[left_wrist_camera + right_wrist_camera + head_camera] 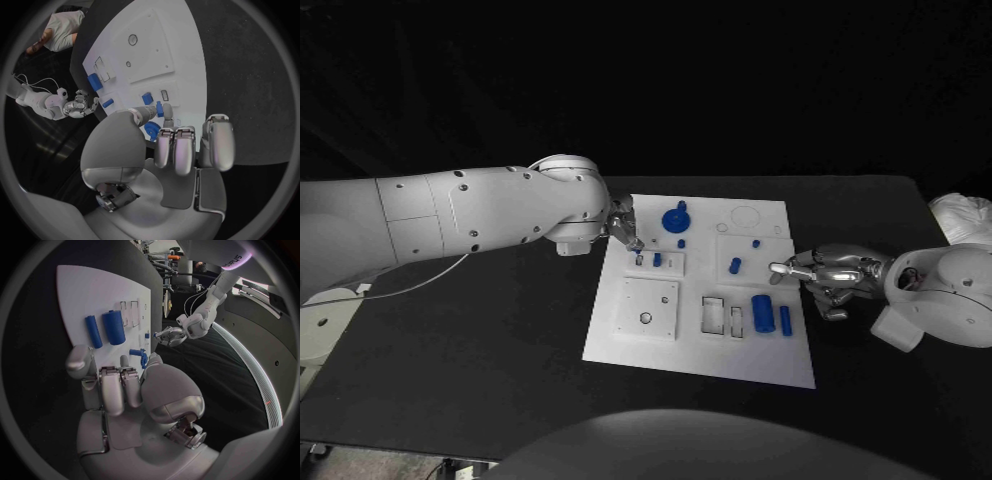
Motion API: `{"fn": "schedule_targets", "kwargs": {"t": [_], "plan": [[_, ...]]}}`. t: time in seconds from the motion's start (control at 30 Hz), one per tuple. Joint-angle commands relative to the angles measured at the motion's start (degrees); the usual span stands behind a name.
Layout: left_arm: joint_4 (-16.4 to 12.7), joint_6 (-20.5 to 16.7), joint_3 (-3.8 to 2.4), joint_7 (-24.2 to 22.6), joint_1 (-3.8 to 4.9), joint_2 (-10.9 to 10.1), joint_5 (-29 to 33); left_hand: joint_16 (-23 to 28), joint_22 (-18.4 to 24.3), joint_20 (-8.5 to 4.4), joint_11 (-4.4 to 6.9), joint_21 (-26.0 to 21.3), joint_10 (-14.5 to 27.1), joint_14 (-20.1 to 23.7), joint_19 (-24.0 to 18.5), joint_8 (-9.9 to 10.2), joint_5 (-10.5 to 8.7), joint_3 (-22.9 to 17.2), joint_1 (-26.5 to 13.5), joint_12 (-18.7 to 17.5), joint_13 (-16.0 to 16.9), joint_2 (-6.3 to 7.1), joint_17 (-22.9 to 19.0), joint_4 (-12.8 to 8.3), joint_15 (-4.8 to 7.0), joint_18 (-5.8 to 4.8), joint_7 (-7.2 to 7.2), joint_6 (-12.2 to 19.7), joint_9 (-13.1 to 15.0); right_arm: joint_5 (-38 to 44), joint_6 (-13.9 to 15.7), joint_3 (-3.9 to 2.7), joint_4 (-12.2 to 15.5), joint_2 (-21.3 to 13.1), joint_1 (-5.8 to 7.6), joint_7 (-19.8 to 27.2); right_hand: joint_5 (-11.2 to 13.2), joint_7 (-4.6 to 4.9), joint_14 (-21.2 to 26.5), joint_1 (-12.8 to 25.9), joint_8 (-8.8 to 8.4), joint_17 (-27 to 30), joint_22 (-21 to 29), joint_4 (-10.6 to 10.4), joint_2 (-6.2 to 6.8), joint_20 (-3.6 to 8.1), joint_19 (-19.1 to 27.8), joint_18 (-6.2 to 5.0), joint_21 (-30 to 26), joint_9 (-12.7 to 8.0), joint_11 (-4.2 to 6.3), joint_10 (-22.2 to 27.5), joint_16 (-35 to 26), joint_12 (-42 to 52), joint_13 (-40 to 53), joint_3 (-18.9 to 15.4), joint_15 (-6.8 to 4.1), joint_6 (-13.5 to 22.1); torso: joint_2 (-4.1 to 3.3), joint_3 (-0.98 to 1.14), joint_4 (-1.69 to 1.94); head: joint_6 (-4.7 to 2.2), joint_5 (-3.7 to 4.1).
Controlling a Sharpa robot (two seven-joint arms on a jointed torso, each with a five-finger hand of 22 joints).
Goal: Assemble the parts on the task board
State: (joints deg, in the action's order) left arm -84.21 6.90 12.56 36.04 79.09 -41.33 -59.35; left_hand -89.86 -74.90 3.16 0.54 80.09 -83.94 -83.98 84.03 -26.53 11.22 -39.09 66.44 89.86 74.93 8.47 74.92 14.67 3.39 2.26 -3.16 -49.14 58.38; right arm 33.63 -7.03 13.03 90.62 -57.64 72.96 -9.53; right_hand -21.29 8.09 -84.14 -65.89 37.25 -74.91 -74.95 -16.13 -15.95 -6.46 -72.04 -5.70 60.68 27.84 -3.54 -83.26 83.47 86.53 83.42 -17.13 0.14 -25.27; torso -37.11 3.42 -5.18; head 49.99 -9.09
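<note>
The white task board (pixel 635 345) lies in the middle of the table. My left hand (pixel 625 225) hovers over its far left corner and pinches a small blue peg (pixel 160 109) between thumb and a fingertip, beside a round blue part (pixel 676 217). At the board's right edge, my right hand (pixel 828 272) hovers empty and partly open. A thick blue cylinder (pixel 763 312) and a slim one (pixel 786 320) lie near the right hand. More small blue pegs (pixel 734 265) stand in the board.
Raised white blocks with slots and holes (pixel 649 307) cover the board's near left part. A white bundle (pixel 966 215) lies at the table's far right edge. Black table (pixel 488 350) surrounds the board on all sides.
</note>
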Motion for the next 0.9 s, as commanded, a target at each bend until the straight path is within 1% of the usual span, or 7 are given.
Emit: {"fn": "schedule_targets", "kwargs": {"t": [0.03, 0.2, 0.33, 0.43, 0.6, 0.7, 0.9], "plan": [[-1.0, -2.2, 0.14, 0.6, 0.11, -0.3, -0.9, -0.1, -12.2, -0.53, 0.44, 0.2, -6.1, -6.0, 1.5, -0.5, 1.28, -0.3, -0.6, 0.1, 15.1, -0.41, 15.1, 0.1, 0.38, -0.07, 0.03, 0.6, 0.3, 0.1, -0.7, 0.01, 0.0, 0.0, -0.05, 0.1, 0.3, -0.08, 0.2, 0.2, -0.12, -8.3, -6.5, -0.3, -0.49, 0.02, 0.4, -0.7, -0.3, -0.1, 0.38, 0.0, -0.2, -0.3, 1.6, 0.2, -0.08, -0.4, -0.1, -0.07, -0.05, 0.01, 0.1], [-2.6, -4.1, 0.41, 3.1, 0.08, -0.9, -1.9, -0.1, -12.2, -0.4, 0.17, 0.1, -6.1, -6.0, 1.5, -1.1, 3.53, 0.9, -1.6, 0.1, 15.1, -1.29, 15.1, 0.1, 0.17, -0.05, -0.24, 1.5, 1.0, 0.1, -0.5, 0.01, 0.0, 0.0, -0.05, 0.1, 0.3, -0.09, 0.3, 0.2, -0.14, -8.3, -6.5, -0.3, -0.48, 0.02, 0.4, -0.71, -0.3, -0.1, 0.39, 0.0, -0.2, -0.4, 1.6, 0.2, -0.08, -0.4, -0.09, -0.02, 0.08, 0.01, 0.08], [-3.8, -5.3, 0.61, 5.2, -0.07, -1.4, -2.6, -0.1, -12.1, -0.26, -0.02, -0.1, -6.1, -6.0, 1.4, -1.5, 4.37, 2.5, -2.5, 0.1, 15.1, -1.98, 15.1, 0.6, 0.02, -0.02, -0.45, 2.3, 1.4, 0.1, -0.4, 0.01, 0.0, 0.2, -0.05, 0.2, 0.3, -0.11, 0.4, 0.3, -0.24, -8.1, -6.5, -0.3, -0.46, 0.01, 0.5, -0.75, -0.6, -0.1, 0.39, 0.2, -0.4, -0.5, 1.5, 0.2, -0.07, -0.3, -0.14, -0.03, 0.01, 0.01, 0.03], [-4.8, -7.4, 0.69, 5.8, -0.47, -1.9, -3.5, -0.1, -12.1, -0.21, -0.05, -0.1, -6.1, -6.0, 1.4, -1.8, 5.07, 3.3, -2.4, 0.1, 15.1, -2.45, 15.1, 0.5, -0.02, -0.02, -0.44, 2.5, 1.6, 0.1, -0.3, 0.01, 0.1, 0.1, -0.05, 0.2, 0.3, -0.11, 0.4, 0.3, -0.26, -8.1, -6.4, -0.3, -0.46, 0.01, 0.6, -0.77, -0.6, -0.1, 0.39, 0.2, -0.4, -0.5, 1.4, 0.2, -0.07, -0.2, -0.06, 0.01, 0.22, 0.01, 0.26], [-6.1, -10.5, 0.73, 5.9, -0.95, -2.4, -5.0, -0.1, -12.2, -0.19, -0.02, 0.0, -6.1, -6.0, 1.4, -2.0, 5.48, 3.7, -2.2, 0.1, 15.1, -2.84, 15.1, 0.3, 0.0, -0.05, -0.39, 2.6, 1.8, 0.1, -0.2, 0.01, 0.0, 0.1, -0.05, 0.3, 0.3, -0.12, 0.5, 0.3, -0.31, -8.0, -6.4, -0.3, -0.44, 0.01, 0.7, -0.81, -0.8, -0.2, 0.4, 0.4, -0.5, -0.6, 1.3, 0.2, -0.07, -0.2, -0.17, -0.1, 0.2, 0.01, 0.1], [-6.5, -11.9, 0.73, 5.6, -1.11, -2.5, -5.4, -0.1, -12.2, -0.19, -0.02, 0.1, -6.1, -6.0, 1.4, -2.1, 5.55, 3.8, -2.2, 0.1, 15.1, -2.93, 15.1, 0.3, 0.0, -0.05, -0.39, 2.6, 1.8, 0.1, -0.2, 0.01, 0.0, 0.2, -0.05, 0.3, 0.3, -0.12, 0.5, 0.3, -0.33, -8.0, -6.4, -0.2, -0.44, 0.0, 0.7, -0.81, -0.9, -0.2, 0.4, 0.4, -0.5, -0.6, 1.3, 0.2, -0.07, -0.2, -0.13, -0.05, 0.19, 0.01, 0.14], [-6.8, -12.1, 0.74, 5.3, -1.25, -2.6, -5.9, -0.1, -12.2, -0.2, 0.0, 0.1, -6.1, -6.0, 1.4, -2.3, 5.65, 4.0, -2.1, 0.1, 15.1, -2.97, 15.1, 0.2, 0.02, -0.05, -0.36, 2.6, 2.0, 0.1, -0.2, 0.01, 0.0, 0.2, -0.06, 0.4, 0.3, -0.13, 0.6, 0.3, -0.35, -7.9, -6.3, -0.2, -0.43, 0.0, 0.8, -0.85, -1.0, -0.2, 0.4, 0.6, -0.6, -0.7, 1.2, 0.2, -0.07, -0.1, -0.15, -0.07, 0.1, 0.01, 0.12]]}}
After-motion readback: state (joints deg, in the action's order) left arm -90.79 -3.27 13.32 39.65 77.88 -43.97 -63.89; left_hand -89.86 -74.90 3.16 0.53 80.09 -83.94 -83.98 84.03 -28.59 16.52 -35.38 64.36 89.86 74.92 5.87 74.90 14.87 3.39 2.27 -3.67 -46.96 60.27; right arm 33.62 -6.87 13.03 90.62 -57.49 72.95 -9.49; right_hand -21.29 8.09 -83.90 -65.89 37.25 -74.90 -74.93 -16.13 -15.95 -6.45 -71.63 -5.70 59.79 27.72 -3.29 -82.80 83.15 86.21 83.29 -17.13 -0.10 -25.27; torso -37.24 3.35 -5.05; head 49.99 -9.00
